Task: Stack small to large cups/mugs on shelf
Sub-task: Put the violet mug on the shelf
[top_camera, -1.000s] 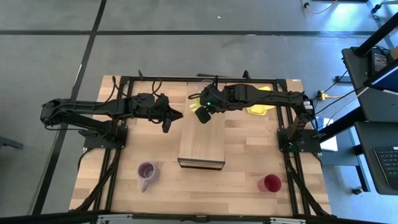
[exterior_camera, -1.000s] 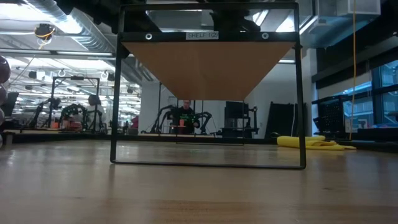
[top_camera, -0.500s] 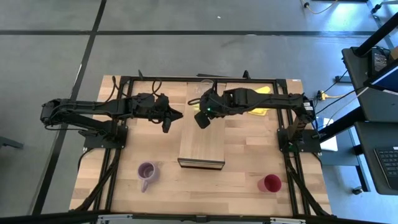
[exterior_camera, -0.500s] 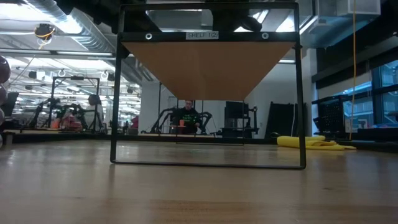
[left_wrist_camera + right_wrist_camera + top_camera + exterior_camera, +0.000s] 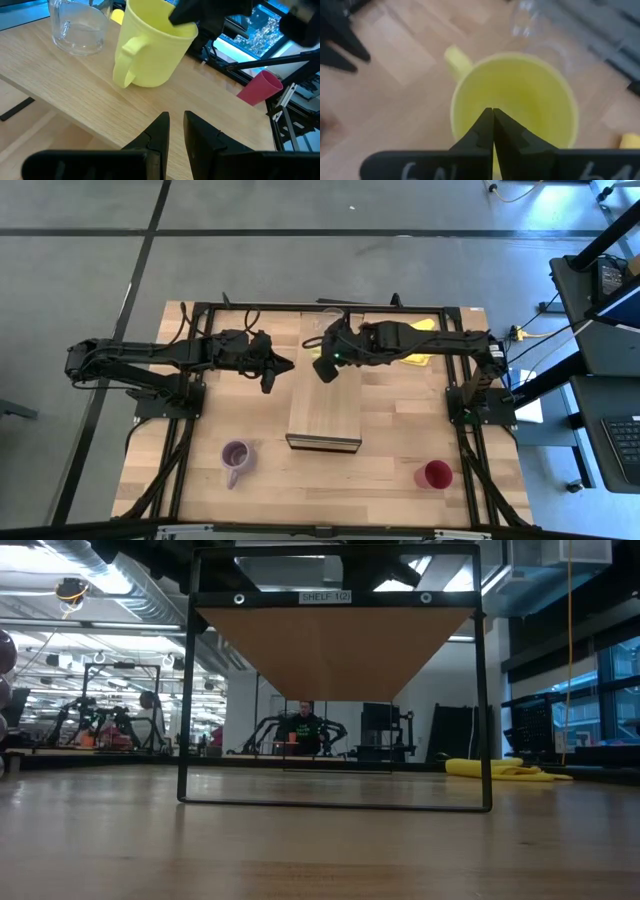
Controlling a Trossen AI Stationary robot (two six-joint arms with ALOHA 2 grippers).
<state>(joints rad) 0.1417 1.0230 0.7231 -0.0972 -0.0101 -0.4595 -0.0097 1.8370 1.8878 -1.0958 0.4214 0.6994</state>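
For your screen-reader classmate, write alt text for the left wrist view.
A yellow mug stands upright on the shelf, handle facing the camera, with the right hand closed just above it. A clear glass stands beside it, a red cup lies farther off, and the left hand hovers nearby.

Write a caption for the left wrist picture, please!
Right gripper shut above the yellow-green mug, beside the clear glass cup on the shelf.
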